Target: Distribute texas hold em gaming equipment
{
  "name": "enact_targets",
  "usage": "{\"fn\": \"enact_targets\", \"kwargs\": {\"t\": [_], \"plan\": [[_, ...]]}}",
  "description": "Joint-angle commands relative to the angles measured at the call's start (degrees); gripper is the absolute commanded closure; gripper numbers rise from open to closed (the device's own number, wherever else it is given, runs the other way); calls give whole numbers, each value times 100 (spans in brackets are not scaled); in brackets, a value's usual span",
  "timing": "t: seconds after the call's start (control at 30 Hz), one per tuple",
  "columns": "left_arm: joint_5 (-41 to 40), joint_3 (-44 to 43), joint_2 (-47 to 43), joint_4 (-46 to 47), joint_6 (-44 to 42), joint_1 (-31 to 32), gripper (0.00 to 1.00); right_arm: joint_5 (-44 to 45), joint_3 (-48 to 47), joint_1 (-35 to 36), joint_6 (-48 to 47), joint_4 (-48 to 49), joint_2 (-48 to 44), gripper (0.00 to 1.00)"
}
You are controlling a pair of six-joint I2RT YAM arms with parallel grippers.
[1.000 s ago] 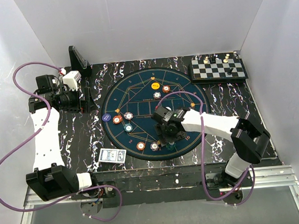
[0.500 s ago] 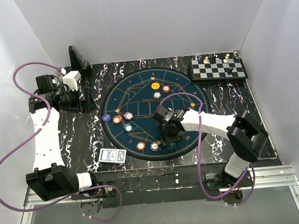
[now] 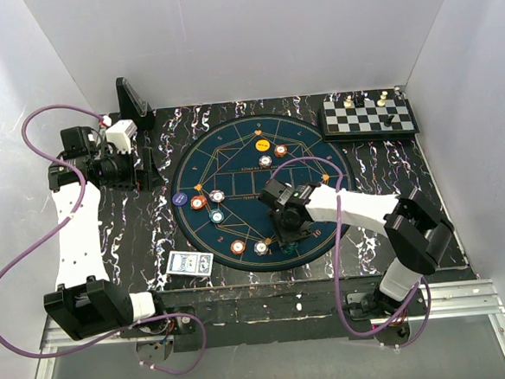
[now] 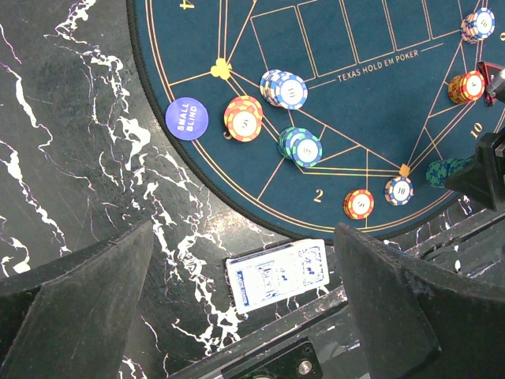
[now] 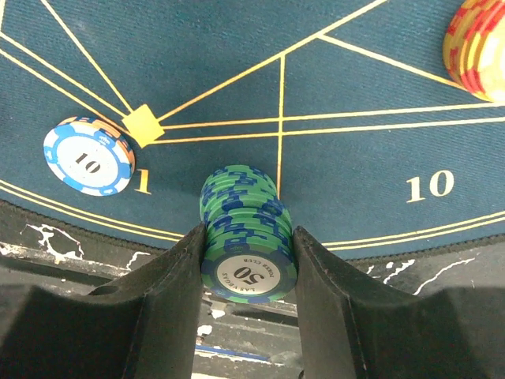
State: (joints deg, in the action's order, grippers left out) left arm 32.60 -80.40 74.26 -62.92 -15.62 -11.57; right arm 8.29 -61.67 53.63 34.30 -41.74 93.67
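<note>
Since one second ago the right gripper [image 3: 288, 230] has come a little closer to the near rim of the round blue mat [image 3: 232, 152]. The left arm is where it was.

The mat carries the chips. On its left half I see an orange stack [image 4: 243, 117], a white-and-blue stack [image 4: 284, 88] and a teal stack [image 4: 301, 145]. Closer to the near rim are a second orange stack [image 4: 359, 203] and a white-and-blue 10 chip [image 4: 399, 189]. A purple small-blind chip [image 4: 188, 118] lies at the mat's left rim. The card deck [image 4: 278, 272] lies back up on the marbled table [image 4: 63, 118], just off the mat's near rim. The chessboard [image 3: 369, 116] at the far right holds a few pieces.

The right gripper is clamped on the green chip stack [image 5: 248, 237], one finger pressing each side. The top chip reads 50. This stack is near the rim, between the printed 1 and 10. I cannot tell whether it rests on the mat. The left gripper [image 4: 241, 237] is spread wide and grasps nothing, above the table left of the mat.
</note>
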Motion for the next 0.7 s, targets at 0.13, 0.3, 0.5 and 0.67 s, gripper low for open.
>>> {"fn": "enact_targets", "kwargs": {"t": [0.13, 0.3, 0.5, 0.67], "plan": [[62, -11, -105, 86, -20, -29, 0, 164, -732, -63, -134, -616, -490, 59], [54, 7, -105, 78, -29, -29, 0, 164, -1285, -431, -380, -775, -516, 65], [62, 7, -87, 78, -21, -29, 0, 93, -2716, -1705, -820, -818, 185, 67], [54, 33, -96, 95, -29, -38, 0, 294, -4113, -2356, -1022, -993, 1520, 68]]}}
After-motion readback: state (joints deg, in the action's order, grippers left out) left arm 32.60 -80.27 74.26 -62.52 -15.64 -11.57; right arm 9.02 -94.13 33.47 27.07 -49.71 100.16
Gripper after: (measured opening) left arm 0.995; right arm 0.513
